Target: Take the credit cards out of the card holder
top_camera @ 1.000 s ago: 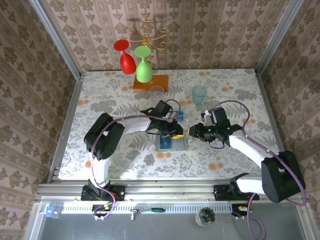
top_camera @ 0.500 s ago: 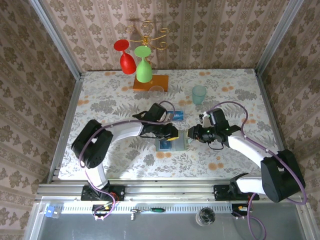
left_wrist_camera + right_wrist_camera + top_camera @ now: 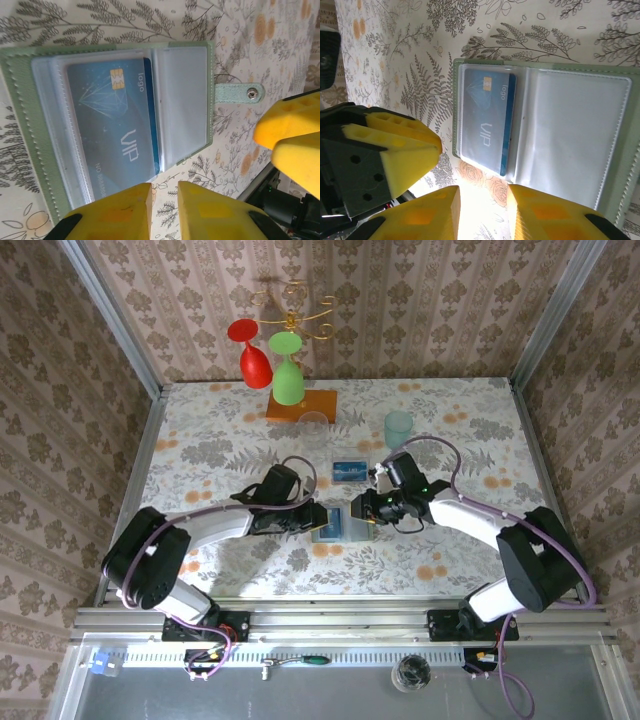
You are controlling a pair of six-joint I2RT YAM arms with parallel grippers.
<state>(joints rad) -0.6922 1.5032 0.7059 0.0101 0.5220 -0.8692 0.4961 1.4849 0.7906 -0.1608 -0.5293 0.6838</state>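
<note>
The card holder [image 3: 340, 525] lies open and flat on the flowered table, its pale green panels lined with clear sleeves [image 3: 182, 100] [image 3: 570, 135]. One blue credit card [image 3: 110, 120] [image 3: 487, 125] marked VIP sits inside a sleeve. Another blue card [image 3: 349, 470] lies loose on the table behind the holder. My left gripper [image 3: 320, 520] [image 3: 164, 187] hovers at the holder's left edge, narrowly open, with bare table showing between its fingers. My right gripper [image 3: 360, 512] [image 3: 483, 190] stands at the holder's right edge, open and holding nothing.
A pale teal cup [image 3: 398, 428] and a clear glass [image 3: 315, 423] stand behind. Farther back, an orange base [image 3: 301, 405] carries a red and a green wine glass. The holder's snap strap [image 3: 235, 92] sticks out sideways. Metal rails border the table.
My left gripper has pulled back leftward off the holder to its left edge. The right gripper has shifted left, closer to the holder. The loose blue card now shows fully.
</note>
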